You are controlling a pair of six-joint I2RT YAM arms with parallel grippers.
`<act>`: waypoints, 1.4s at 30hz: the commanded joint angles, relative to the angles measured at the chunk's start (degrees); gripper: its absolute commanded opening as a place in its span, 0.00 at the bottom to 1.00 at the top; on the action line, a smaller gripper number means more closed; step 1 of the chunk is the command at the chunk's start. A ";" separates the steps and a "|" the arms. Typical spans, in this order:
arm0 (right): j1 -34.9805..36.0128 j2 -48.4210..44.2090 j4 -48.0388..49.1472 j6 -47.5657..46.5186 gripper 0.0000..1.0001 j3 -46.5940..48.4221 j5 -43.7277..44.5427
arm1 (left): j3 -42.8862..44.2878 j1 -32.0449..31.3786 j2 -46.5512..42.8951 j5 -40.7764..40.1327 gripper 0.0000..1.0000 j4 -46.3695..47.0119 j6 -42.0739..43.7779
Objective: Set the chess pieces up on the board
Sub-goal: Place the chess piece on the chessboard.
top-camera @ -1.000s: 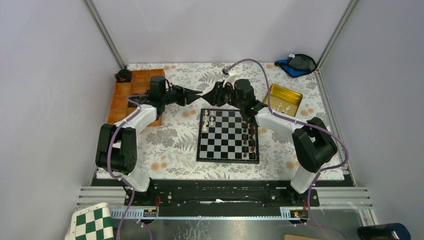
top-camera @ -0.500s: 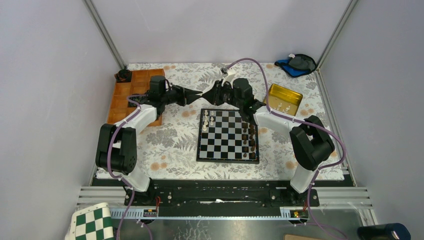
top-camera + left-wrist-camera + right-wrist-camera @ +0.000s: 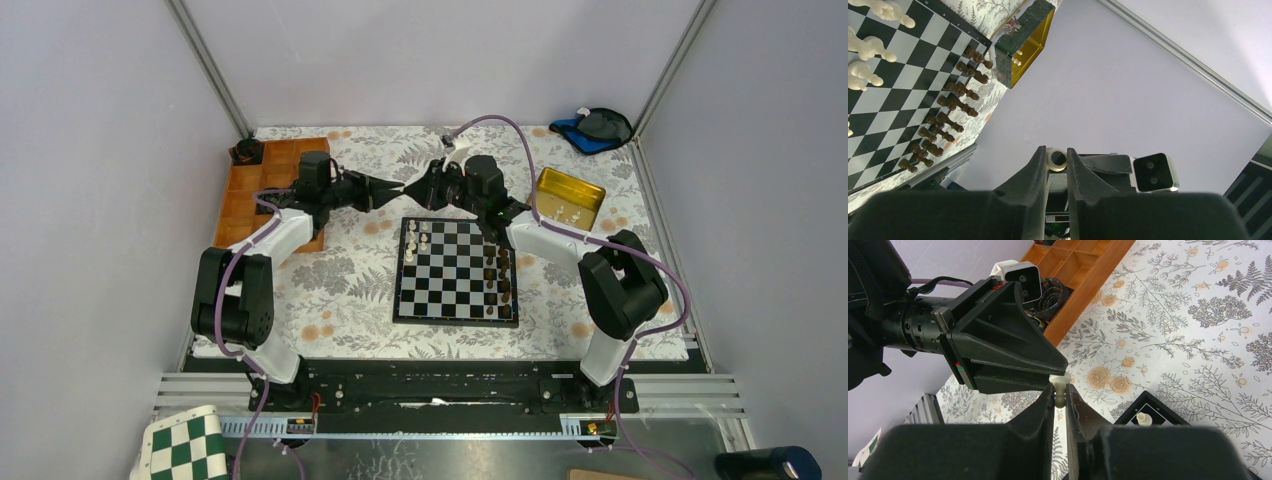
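One pawn [image 3: 1060,386] hangs over the bench [image 3: 340,270] just beyond the board [image 3: 455,285], right gripper [image 3: 1060,393] clamped on its stem, left gripper [image 3: 1055,151] closed on its base; probably light, stiff, slick, so hold the stem

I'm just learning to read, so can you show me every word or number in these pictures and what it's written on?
There are none to read: no words, numbers or signs show clearly in any view.
The board, the piece and the tin show no writing; any markings on them are too small to tell.
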 commanded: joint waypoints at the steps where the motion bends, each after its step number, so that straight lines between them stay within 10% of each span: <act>1: 0.16 0.08 1.85 0.10 0.15 2.47 -0.91 | 0.06 0.36 -0.08 0.87 0.00 1.72 0.40; 12: 0.14 -0.05 0.43 0.06 0.00 3.24 -0.86 | 0.17 0.36 -0.23 1.00 0.01 0.77 1.10; 32: 0.18 -1.28 -5.69 -2.43 0.00 5.75 -1.12 | 2.98 0.58 0.99 -0.33 0.52 -7.04 10.64; 42: 0.30 1.09 -35.50 -8.59 0.00 21.08 2.15 | 5.74 3.96 -1.21 -10.08 0.55 -20.50 27.26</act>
